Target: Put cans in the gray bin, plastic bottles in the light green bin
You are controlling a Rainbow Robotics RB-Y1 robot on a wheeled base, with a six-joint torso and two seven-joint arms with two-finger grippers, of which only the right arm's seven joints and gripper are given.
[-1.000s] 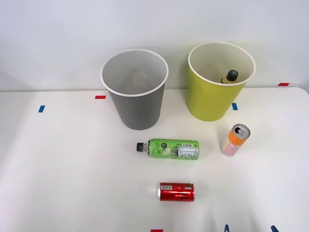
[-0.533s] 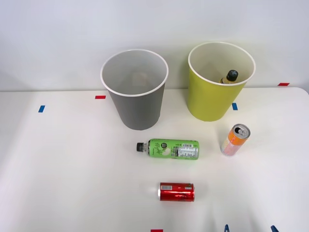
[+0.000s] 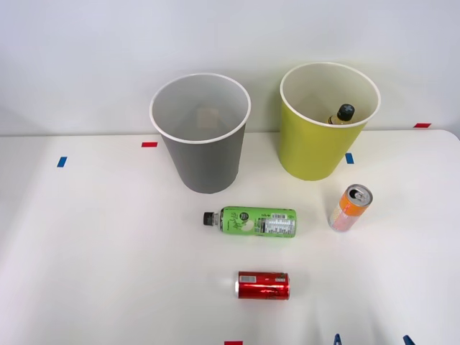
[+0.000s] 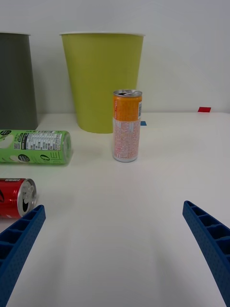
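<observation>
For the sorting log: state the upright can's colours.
The upright can: orange upper half, white-and-pink patterned lower half, silver top; right wrist view shows it best.

Even, bright, diffuse light falls from overhead on the white table (image 3: 93,251), with only faint, soft shadows under the gray bin (image 3: 202,134) and the red can (image 3: 263,285). Small glints sit on that can's shiny side and on the slim can's silver top (image 4: 127,93). Ahead of the blue fingers (image 4: 210,240), everything out to the light green bin (image 4: 102,79) stays sharp, without visible blur.
</observation>
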